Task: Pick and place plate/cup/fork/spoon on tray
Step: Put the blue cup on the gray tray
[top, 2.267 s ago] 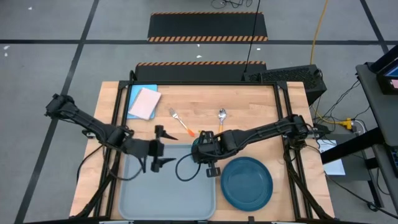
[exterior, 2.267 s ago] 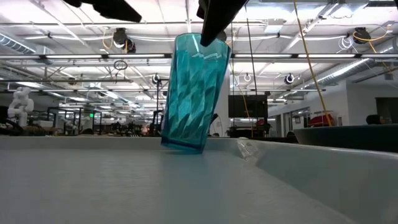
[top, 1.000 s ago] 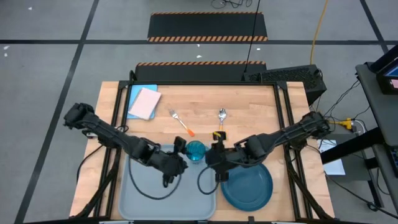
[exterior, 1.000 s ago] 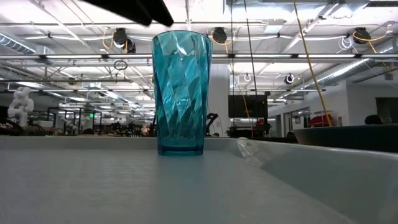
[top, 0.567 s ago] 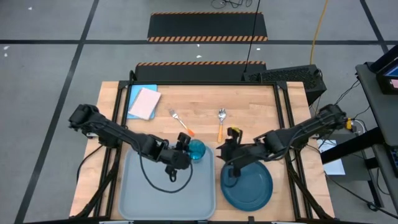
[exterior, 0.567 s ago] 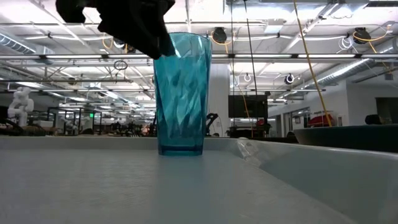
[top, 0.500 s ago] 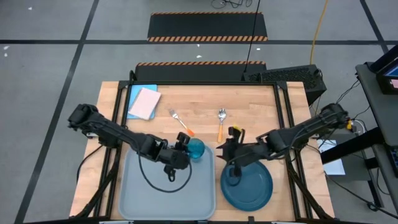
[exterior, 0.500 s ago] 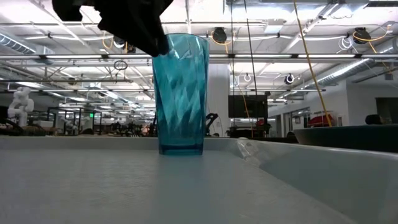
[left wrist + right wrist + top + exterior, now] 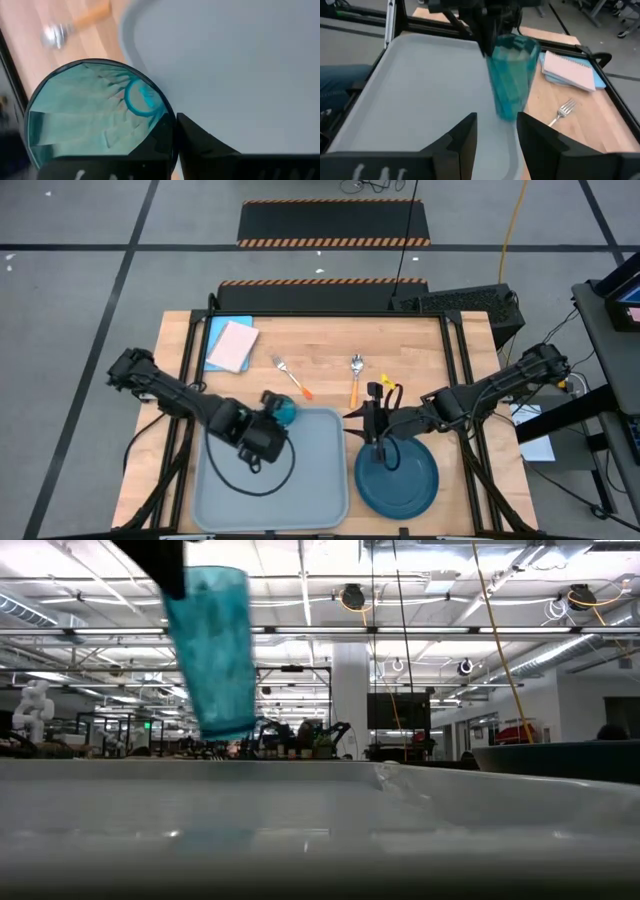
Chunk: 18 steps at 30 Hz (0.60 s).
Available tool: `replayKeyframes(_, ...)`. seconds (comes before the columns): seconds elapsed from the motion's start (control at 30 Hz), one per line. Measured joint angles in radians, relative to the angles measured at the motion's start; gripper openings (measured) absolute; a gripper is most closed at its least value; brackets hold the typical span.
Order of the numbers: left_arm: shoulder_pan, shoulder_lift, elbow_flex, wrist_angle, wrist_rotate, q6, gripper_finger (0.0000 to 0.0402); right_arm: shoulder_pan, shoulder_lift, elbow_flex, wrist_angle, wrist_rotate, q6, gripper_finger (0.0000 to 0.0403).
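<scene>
- In the high view the left gripper point(image 9: 272, 416) sits left of centre, clenched on the rim of the cup point(image 9: 283, 410), over the far edge of the tray point(image 9: 320, 480).
- The cup is a translucent teal-blue tumbler with faceted walls; in the low view it hangs in the upper left of the frame point(image 9: 212, 650), tilted, its base clear of the tray's pale floor point(image 9: 300, 830) (slightly blurred there).
- The left wrist view looks down into the cup's open mouth point(image 9: 95, 115), one dark finger point(image 9: 200, 145) pressed against its rim, with the tray's grey-blue surface point(image 9: 240, 65) beyond.
- The tray is pale grey-blue, rectangular with rounded corners and a low rim, in the lower centre of the high view.
- Above it, on the wooden table point(image 9: 420, 350), lie the fork point(image 9: 291, 377) with its red-orange handle and, just right of it, the spoon point(image 9: 355, 377) with a lighter orange handle.
- Right of centre, the right gripper point(image 9: 377, 412) hovers at the upper left rim of the plate point(image 9: 405, 480), its fingers spread and holding nothing.
- The plate is round and dark teal-blue, just beside the tray's right edge.
</scene>
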Motion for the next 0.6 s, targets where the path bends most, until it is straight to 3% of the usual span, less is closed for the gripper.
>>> replayKeyframes(0.23, -0.121, -0.049, 0.026, -0.280, 0.070, -0.333, 0.0008, -0.002, 0.002, -0.005, 0.037, 0.000, 0.061, 0.0130)
replayKeyframes(0.43, -0.255, -0.139, -0.001, -0.296, 0.076, -0.547, 0.0014, 0.005, 0.031, -0.006, 0.055, 0.003, 0.130, 0.0130)
replayKeyframes(0.6, -0.328, -0.199, -0.116, -0.299, 0.086, -0.680, 0.0008, 0.019, 0.080, -0.005, 0.118, 0.000, 0.162, 0.0130)
